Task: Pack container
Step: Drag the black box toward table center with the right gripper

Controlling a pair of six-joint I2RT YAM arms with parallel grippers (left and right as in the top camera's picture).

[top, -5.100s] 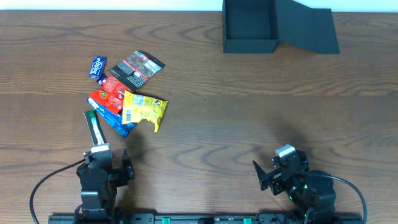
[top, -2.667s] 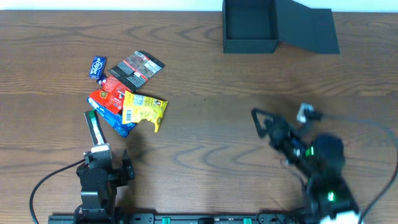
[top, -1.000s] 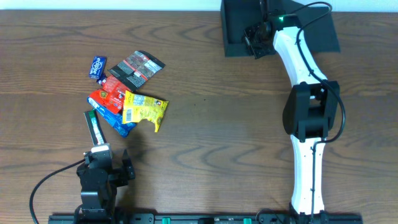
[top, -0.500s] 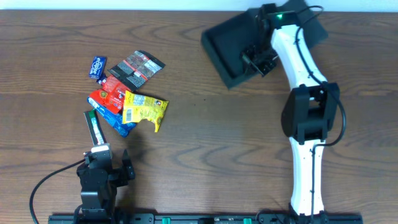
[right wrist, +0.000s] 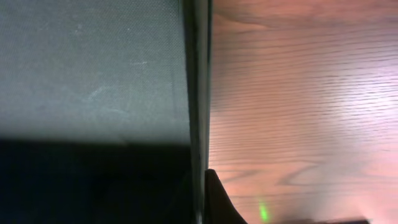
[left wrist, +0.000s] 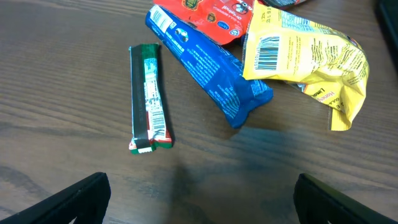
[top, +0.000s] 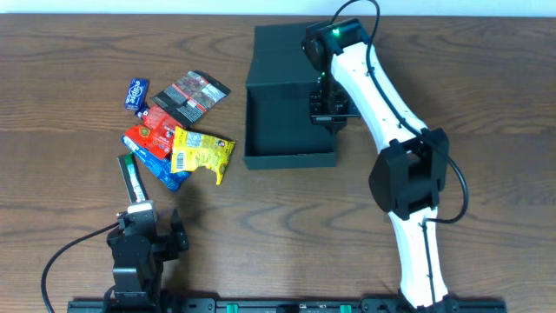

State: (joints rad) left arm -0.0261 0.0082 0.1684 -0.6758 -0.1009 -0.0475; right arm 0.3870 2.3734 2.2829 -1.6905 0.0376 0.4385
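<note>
Dragged across the surface (top: 287, 217) toward the snack packets (top: 178, 130), the container (top: 278, 113) has its right wall pinched by the right claw (top: 330, 102), fingertips mostly hidden, while the left claw (left wrist: 202, 196) gapes wide.

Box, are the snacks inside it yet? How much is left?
Not yet. Done: the container lies open near the snack packets. In hand: the right tool is shut on its side wall. Still to do: every packet is on the table, none visible inside, and the left tool is open and empty.
</note>
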